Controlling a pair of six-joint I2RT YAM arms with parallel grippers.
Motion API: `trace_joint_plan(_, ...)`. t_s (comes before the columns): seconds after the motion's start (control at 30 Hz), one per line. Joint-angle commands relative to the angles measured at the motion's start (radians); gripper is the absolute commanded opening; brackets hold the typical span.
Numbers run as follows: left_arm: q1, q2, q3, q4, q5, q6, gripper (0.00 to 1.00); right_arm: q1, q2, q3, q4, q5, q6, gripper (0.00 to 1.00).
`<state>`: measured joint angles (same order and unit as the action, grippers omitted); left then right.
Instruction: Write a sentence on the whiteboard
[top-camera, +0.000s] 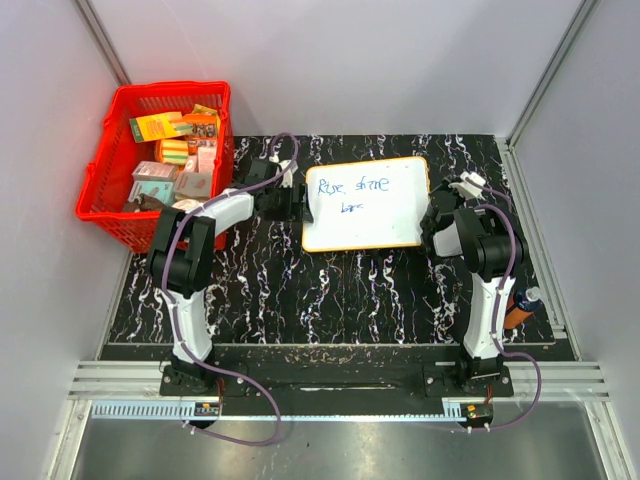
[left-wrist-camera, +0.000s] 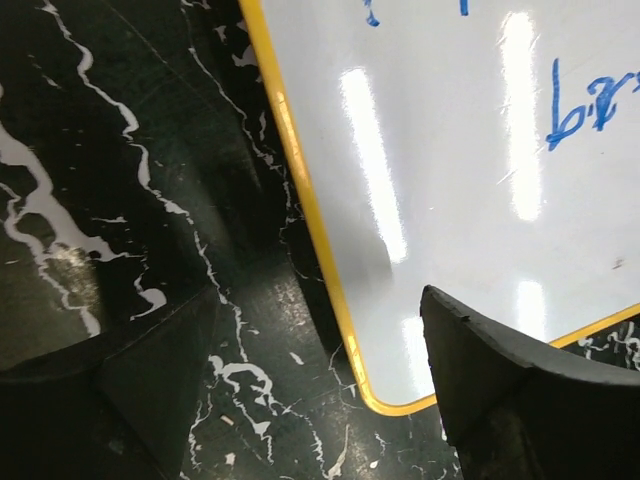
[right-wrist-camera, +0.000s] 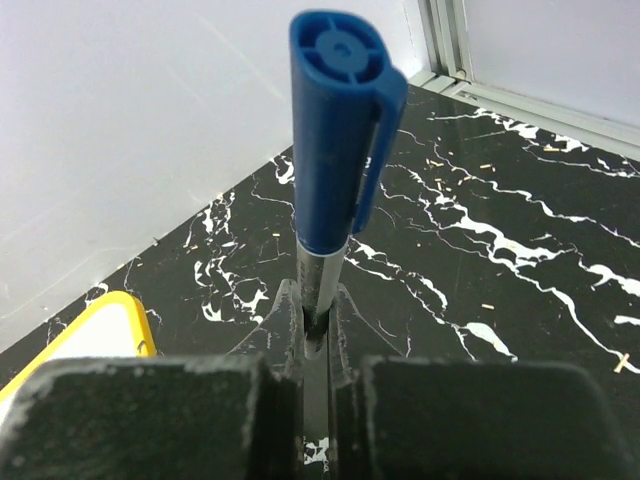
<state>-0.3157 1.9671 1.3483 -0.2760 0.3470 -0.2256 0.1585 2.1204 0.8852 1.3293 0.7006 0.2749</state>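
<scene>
Right jaws tight on capped marker (left jaws wide by whiteboard)

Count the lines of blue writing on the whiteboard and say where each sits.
2. The top line runs across the far half of the whiteboard; the shorter line sits just below it, left of centre. No writing appears hidden.

I read blue handwriting on the whiteboard at centre frame: the sentence starts roughly "Rise shine", and the shorter word beneath is illegible to me. Print on the boxes in the red basket, upper left, is too small to read.
</scene>
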Motion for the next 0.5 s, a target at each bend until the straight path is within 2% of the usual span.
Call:
trace_joint_plan(0.0,0.015,0.036,0.032,0.073,0.115,-0.064,0.86,0.001,0.013,-0.028,0.223,0.056,0.066,0.00)
trace_joint_plan(0.23,0.033,0.113,0.042,0.135,0.162,-0.116,0.86,-0.008,0.024,-0.045,0.223,0.074,0.090,0.00)
trace_joint_plan(0.47,0.032,0.136,0.014,0.281,0.337,-0.182,0.78,-0.014,0.026,-0.051,0.223,0.071,0.110,0.00)
